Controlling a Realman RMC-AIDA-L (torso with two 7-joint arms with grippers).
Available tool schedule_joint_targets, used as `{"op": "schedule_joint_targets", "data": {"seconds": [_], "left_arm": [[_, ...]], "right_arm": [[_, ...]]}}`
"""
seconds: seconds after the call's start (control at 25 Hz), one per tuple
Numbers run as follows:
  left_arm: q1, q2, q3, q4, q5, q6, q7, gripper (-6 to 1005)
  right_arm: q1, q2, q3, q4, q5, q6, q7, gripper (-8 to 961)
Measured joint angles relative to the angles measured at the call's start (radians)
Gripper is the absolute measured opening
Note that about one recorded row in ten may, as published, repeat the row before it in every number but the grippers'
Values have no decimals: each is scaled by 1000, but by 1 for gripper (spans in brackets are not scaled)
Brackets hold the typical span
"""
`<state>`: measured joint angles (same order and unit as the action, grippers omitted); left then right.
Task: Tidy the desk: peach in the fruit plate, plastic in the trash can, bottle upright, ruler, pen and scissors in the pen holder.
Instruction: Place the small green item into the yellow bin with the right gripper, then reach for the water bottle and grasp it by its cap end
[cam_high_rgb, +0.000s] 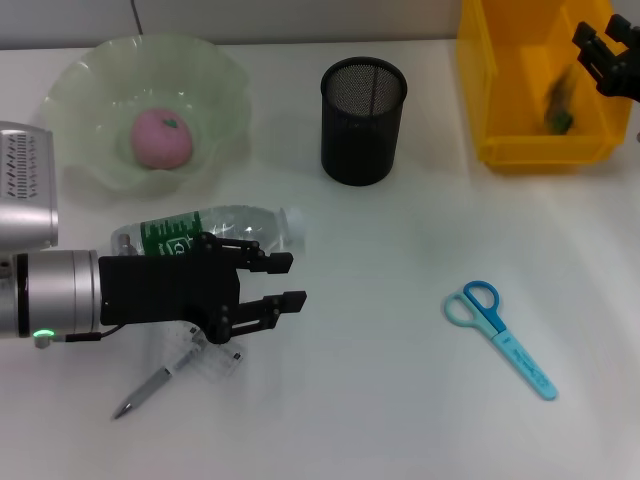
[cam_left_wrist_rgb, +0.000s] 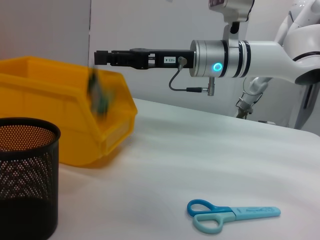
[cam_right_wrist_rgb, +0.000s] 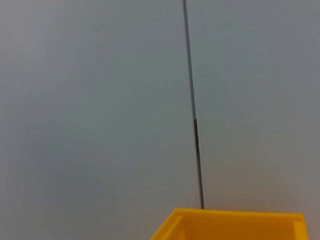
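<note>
right tool (cam_high_rgb: 598, 48) | over yellow bin (cam_high_rgb: 500, 100) | fingers apart, empty | plastic (cam_high_rgb: 556, 105) blurred just below it

White desk (cam_high_rgb: 400, 400) carrying seven items.

At the far edge stand a pale green fruit plate (cam_high_rgb: 85, 85), a black mesh pen holder (cam_high_rgb: 363, 122) and a yellow bin (cam_high_rgb: 490, 90); the bin sits below the right gripper's (cam_high_rgb: 600, 50) jaws. A clear bottle (cam_high_rgb: 215, 228) lies on its side just behind the left gripper's (cam_high_rgb: 290, 280) jaws, a pen (cam_high_rgb: 150, 388) and a transparent ruler (cam_high_rgb: 215, 360) just in front of and beneath that hand. Blue scissors (cam_high_rgb: 500, 337) lie flat, well apart from both jaws.
</note>
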<state>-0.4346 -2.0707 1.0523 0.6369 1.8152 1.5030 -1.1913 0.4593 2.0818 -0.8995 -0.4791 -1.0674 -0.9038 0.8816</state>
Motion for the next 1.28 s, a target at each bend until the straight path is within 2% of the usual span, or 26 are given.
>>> {"op": "schedule_joint_targets", "data": {"seconds": [0.08, 0.28, 0.44, 0.48, 0.52, 0.64, 0.68, 0.76, 0.84, 0.88, 1.08, 1.28], "left_arm": [[-1, 0, 0, 0, -2, 0, 0, 453], [-5, 1, 0, 3, -4, -1, 0, 453], [-5, 1, 0, 3, -4, -1, 0, 453], [-5, 1, 0, 3, -4, 0, 0, 453], [-5, 1, 0, 4, -4, 1, -1, 453], [-4, 2, 0, 6, -9, 5, -1, 453], [-4, 2, 0, 6, -9, 5, -1, 453], [2, 4, 0, 8, -43, 12, -1, 453], [5, 4, -1, 8, -59, 14, -1, 453], [8, 6, -1, 10, -94, 16, -1, 453], [6, 5, -2, 11, -99, 21, -1, 452], [1, 4, 0, 7, -99, 24, -1, 452]], "right_arm": [[1, 1, 0, 2, 0, 0, -11, 323], [2, 3, 0, 4, 6, -7, -17, 549], [-7, 5, 1, 5, 9, -55, -15, 614], [-19, 5, 0, 4, 5, -117, -2, 630], [-19, 5, 0, 4, 5, -117, -2, 630], [-60, 1, -7, -9, -30, -260, 59, 630], [-86, -1, -8, -25, -64, -344, 121, 631], [-99, -1, -7, -31, -85, -382, 151, 631], [-120, -2, -4, -45, -140, -446, 189, 631], [-137, -3, -2, -59, -227, -517, 224, 631], [-151, -1, -6, -56, -367, -637, 249, 630], [-138, 0, -50, -16, -434, -674, 245, 630]]}}
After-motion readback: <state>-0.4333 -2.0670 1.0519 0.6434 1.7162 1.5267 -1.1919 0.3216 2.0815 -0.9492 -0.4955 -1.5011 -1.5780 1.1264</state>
